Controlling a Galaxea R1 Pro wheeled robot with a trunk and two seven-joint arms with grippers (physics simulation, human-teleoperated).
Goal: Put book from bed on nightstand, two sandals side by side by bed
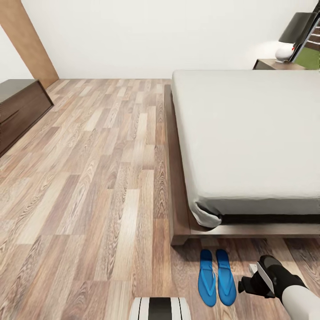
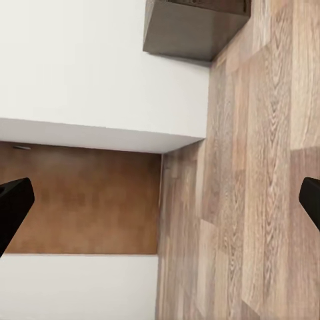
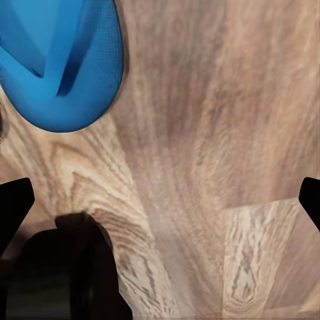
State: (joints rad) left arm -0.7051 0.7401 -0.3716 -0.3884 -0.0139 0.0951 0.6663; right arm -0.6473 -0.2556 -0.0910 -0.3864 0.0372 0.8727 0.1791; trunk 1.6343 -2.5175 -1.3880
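Two bright blue sandals (image 1: 207, 278) (image 1: 226, 276) lie side by side on the plank floor, just off the foot corner of the bed (image 1: 249, 133). My right gripper (image 1: 254, 279) hovers low beside the right-hand sandal, apart from it. In the right wrist view one blue sandal (image 3: 63, 60) lies ahead of the right gripper (image 3: 160, 203), whose dark fingertips (image 3: 13, 207) stand wide open over bare floor. The left gripper (image 2: 160, 207) is open too, facing a wall and floor. A nightstand (image 1: 272, 64) stands by the bed's far side. The book is out of view.
A long dark dresser (image 1: 18, 106) lines the left wall, and its corner (image 2: 193, 27) appears in the left wrist view. A white lamp (image 1: 284, 52) sits on the nightstand. My base (image 1: 160, 309) shows at the bottom edge. Wide plank floor (image 1: 98, 178) lies left of the bed.
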